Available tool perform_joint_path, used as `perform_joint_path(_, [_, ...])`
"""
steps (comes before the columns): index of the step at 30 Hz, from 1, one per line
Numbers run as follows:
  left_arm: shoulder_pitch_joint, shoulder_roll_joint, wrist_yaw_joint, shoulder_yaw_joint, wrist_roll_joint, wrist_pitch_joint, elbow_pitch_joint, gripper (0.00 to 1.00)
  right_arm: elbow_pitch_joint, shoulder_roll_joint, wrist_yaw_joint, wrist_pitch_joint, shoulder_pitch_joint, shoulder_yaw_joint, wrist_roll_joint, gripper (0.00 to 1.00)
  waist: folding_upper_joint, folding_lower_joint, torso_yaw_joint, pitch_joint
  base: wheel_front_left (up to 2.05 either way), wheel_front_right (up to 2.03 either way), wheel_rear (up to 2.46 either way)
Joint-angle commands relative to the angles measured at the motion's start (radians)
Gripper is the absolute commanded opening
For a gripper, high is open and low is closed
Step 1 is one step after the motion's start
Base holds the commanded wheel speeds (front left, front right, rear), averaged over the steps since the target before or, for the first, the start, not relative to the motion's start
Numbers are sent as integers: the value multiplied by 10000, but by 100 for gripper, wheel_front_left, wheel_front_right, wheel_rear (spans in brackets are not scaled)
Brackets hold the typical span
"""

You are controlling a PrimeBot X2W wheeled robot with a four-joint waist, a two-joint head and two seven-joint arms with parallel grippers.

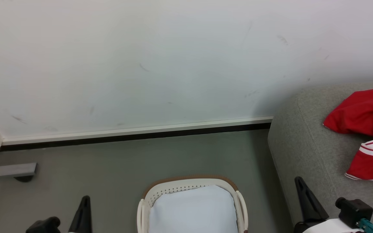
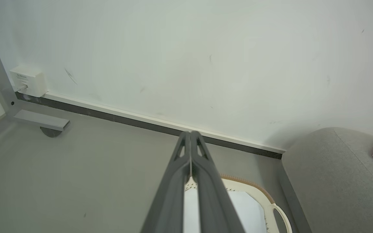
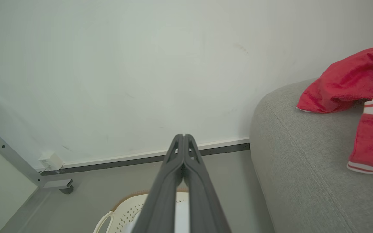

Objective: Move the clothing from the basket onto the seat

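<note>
Red clothing (image 1: 361,116) on seat (image 1: 303,145), R of right hand (image 3: 184,137), closed, left hand (image 2: 190,134) same.

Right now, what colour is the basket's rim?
Brown, on the cream-white basket; clearest in the head view.

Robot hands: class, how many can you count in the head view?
2. The left hand sits lower left, beside the basket; the right hand lower right, by the seat. Both are shut.

The left pincer (image 1: 83,210), lower left, and the right pincer (image 1: 301,191), lower right, point up-frame, both closed tight and empty.
</note>
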Motion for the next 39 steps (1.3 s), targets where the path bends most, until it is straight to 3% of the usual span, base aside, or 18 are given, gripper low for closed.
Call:
perform_joint_path(1, [-248,58,-47,80,-662,132,-178,0,-236,2,-1,117,-170,-175,541,0,0,0,19,-3,0,0,0])
perform_joint_path(39, [-408,75,-194,218,-6240,1536,-737,0,-745,96,-7,1523,19,-1496,5442,0,0,0,326,-53,0,0,0])
